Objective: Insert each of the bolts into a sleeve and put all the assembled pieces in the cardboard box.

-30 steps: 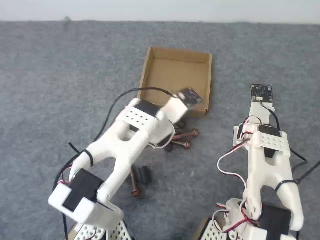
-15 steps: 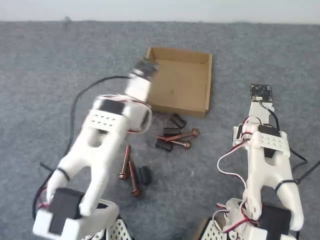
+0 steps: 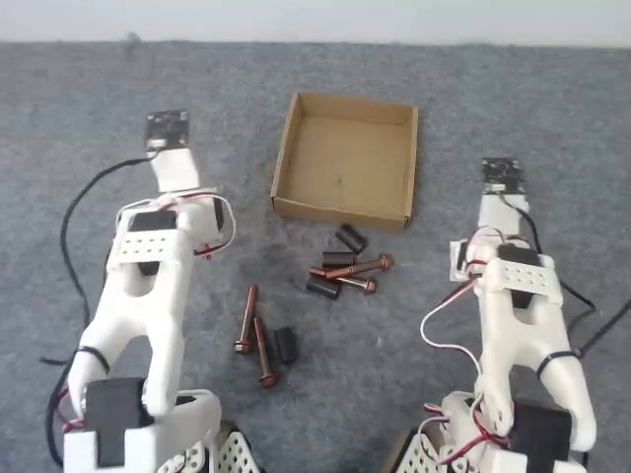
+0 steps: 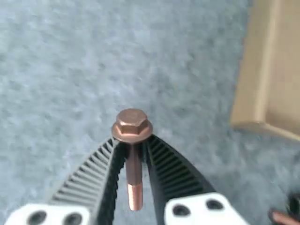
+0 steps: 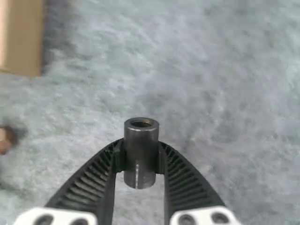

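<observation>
The left tool [image 4: 132,142] is clamping a copper bolt [image 4: 133,127] by its shank just under the hex head, with the threaded end pointing back toward the wrist. The right tool [image 5: 140,149] is gripping a dark sleeve [image 5: 141,133] upright, its open bore facing away from the wrist.

Over the last second the left arm has been swinging away from the loose pile in front of the cardboard box [image 3: 342,211], and it is now hanging over bare grey surface [image 3: 513,89] with the box off to its inner side, toward the other arm. The right arm has been shifting only slightly and is sitting on the opposite side of the box.

My reading is that each half of one assembly is now in hand, so the arms are getting ready to bring the bolt to the sleeve's bore.

Between the two tools, nearer the arm bases, the remaining bolts [image 3: 355,268] and sleeves [image 3: 338,260] are lying loose. The box is holding no assembled pieces yet.
</observation>
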### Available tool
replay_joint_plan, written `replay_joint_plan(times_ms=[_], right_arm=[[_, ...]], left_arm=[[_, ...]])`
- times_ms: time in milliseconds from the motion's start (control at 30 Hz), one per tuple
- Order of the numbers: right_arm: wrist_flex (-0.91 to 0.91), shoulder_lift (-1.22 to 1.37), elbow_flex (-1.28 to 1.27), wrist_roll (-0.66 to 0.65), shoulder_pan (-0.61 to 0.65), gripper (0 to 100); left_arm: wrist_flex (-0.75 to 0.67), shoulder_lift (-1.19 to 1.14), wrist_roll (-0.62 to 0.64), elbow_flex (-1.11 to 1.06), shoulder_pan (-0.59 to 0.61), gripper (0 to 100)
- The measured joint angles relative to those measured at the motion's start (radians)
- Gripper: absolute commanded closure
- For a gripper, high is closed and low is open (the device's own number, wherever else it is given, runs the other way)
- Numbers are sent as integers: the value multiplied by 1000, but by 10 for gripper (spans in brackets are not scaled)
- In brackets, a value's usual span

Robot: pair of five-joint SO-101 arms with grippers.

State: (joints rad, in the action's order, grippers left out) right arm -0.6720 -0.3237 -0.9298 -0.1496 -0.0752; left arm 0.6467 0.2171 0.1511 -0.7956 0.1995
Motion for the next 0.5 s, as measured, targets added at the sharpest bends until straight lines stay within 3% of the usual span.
replay_joint_plan(times_ms=[333,500], right_arm=[[12,0,94,0,163,989],[186,0,112,0,207,989]], left_arm=[[-91,0,3,-28,89,988],[-91,0,3,-28,103,988]])
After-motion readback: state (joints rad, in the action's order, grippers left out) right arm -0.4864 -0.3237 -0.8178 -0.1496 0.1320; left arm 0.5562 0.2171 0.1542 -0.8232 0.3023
